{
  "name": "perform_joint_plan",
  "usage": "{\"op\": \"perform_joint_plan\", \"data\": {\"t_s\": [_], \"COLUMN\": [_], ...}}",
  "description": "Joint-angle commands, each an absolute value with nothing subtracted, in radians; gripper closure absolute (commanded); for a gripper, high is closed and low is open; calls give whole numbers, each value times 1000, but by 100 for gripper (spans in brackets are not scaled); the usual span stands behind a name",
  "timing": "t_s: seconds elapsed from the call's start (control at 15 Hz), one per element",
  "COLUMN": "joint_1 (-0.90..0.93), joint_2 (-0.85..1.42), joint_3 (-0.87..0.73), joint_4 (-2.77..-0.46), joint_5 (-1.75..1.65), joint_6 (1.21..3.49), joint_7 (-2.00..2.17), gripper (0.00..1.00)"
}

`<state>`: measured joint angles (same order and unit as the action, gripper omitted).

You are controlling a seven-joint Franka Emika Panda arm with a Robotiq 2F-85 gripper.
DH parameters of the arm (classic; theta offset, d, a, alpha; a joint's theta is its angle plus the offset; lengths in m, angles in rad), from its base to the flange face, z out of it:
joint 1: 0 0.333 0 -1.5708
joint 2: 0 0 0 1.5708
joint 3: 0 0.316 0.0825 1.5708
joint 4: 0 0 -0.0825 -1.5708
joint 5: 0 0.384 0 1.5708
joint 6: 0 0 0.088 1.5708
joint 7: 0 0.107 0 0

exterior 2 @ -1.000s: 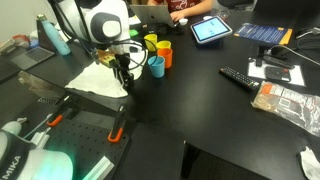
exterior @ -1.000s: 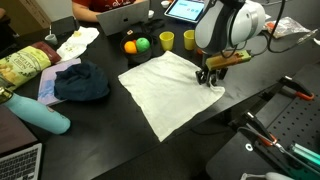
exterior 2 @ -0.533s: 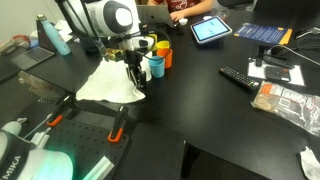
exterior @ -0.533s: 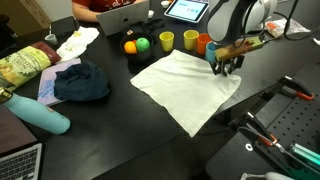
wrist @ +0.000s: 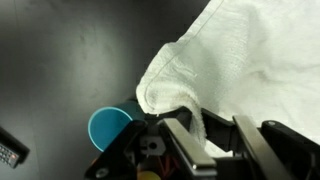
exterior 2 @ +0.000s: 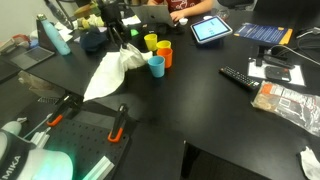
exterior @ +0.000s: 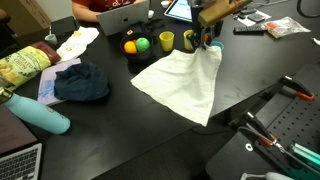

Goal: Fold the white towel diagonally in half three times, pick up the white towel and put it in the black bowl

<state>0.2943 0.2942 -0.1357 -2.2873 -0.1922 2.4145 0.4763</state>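
Lifted higher: claw (exterior: 209, 41) pinching white towel (exterior: 185, 85) corner, nubby cloth hanging in limp triangle.

The black two-finger gripper (exterior: 207, 42) (exterior 2: 117, 38) was held high and pointed straight down in both exterior views. In the wrist view, its dark fingers (wrist: 180, 138) were seen pinched tight on a corner of the white cloth towel (wrist: 250, 60).

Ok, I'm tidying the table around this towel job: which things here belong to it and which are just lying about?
Job: white towel, gripped in the jaws; dark bowl-like thing, likely the bowl.
Lying about: yellow cup, blue cup, teal bottle, tablet, remote.
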Motion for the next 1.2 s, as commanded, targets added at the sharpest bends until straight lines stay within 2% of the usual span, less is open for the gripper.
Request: {"op": "perform_joint_plan", "data": {"t_s": [0.0,0.47,0.93,1.0,1.07,1.13], "joint_1": [275,351,363,362,355,352], "joint_2": [383,696,920,939,953,967], "joint_3": [-15,24,121,131,143,145], "joint_4": [-2093,-1694,-1382,-1355,-1335,-1313], "joint_5": [-189,-306,-221,-209,-192,-180], "joint_6": [2321,2226,2110,2093,2085,2068], "joint_7": [373,332,133,109,83,70], "gripper": [97,97,97,63,63,57]}}
